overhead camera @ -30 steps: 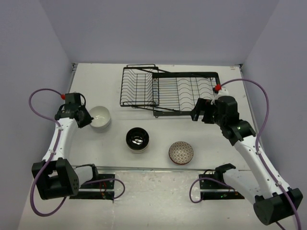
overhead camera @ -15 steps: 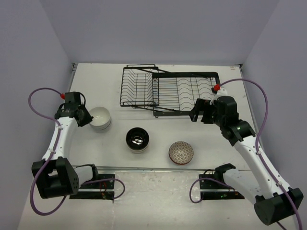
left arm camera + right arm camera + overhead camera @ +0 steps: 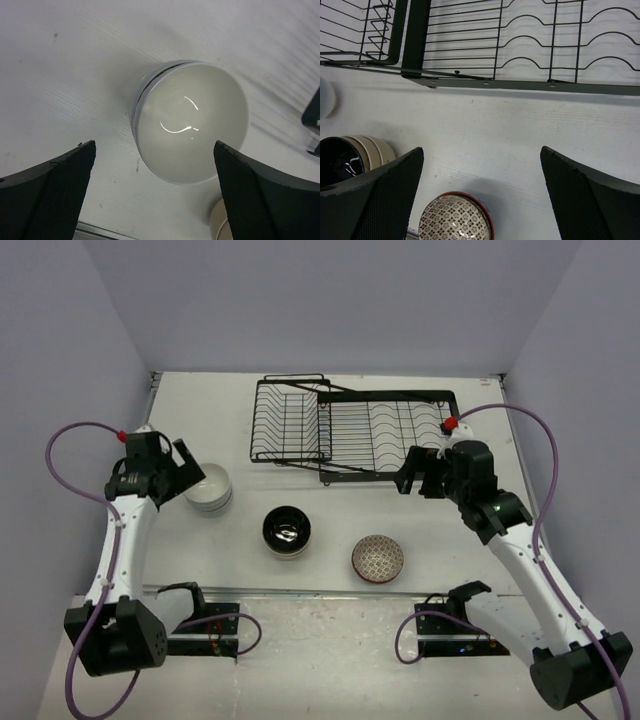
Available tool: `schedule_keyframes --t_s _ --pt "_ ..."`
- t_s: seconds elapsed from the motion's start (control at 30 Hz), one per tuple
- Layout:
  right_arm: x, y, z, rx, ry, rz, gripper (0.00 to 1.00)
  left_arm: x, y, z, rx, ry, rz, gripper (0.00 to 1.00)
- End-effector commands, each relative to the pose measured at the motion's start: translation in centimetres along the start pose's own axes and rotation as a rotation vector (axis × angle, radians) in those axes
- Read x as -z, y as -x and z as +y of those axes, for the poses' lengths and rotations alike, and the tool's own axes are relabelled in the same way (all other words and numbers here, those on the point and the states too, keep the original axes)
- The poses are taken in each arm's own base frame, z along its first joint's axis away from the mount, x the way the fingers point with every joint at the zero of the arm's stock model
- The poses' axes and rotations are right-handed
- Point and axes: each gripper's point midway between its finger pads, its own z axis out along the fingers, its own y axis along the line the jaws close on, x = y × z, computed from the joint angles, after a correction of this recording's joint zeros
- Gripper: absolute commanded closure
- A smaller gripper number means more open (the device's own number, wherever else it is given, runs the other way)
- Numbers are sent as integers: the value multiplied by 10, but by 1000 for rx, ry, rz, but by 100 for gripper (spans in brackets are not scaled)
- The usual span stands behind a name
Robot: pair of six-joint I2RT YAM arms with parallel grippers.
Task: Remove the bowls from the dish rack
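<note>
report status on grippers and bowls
Left gripper open over white bowls. Right gripper open, empty, by dish rack. Rack empty; black-lined bowls and patterned bowl already out. Nothing in the way.

Patterned bowl [image 3: 456, 218] — lower rim off-frame

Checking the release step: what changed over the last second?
The left fingers lifted and drew back slightly from the white bowls, and now stand open above them. The right fingers, dish rack, black-lined bowls and patterned bowl stayed put.
</note>
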Motion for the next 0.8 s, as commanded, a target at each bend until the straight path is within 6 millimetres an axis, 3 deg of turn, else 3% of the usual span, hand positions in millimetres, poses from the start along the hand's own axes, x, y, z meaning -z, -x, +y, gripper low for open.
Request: schedule_keyframes --t_s 0.0,0.07,0.13,0.2,0.23,0.27,0.37,0.43,0.6,0.73,0.77 --pt "6 12 4 22 12 -59 1 45 33 -17 -19 -97 -142 0" --pt "14 18 3 27 5 -88 1 63 38 -22 -83 -128 -180 0" --pt "27 23 4 30 -9 -102 1 96 43 -40 -164 -176 -254 0" --pt "49 41 0 13 -53 -163 1 128 48 -42 -214 -164 -332 0" --pt "56 37 -6 8 -87 -146 1 140 44 -48 -245 -188 -348 0" --pt "71 48 -4 4 -89 -184 1 160 50 -43 -244 -187 -410 0" --pt "102 46 -1 21 -78 -177 1 192 45 -35 -270 -222 -495 0" --pt "117 38 -2 38 -69 -165 1 201 39 -28 -283 -231 -524 0" --pt "173 44 -22 90 -140 -311 1 215 20 -2 -294 -244 -563 0" --pt "202 40 -33 105 -154 -412 1 234 15 12 -252 -287 -616 0" --pt "200 35 -35 118 -152 -406 1 242 16 18 -232 -294 -641 0"
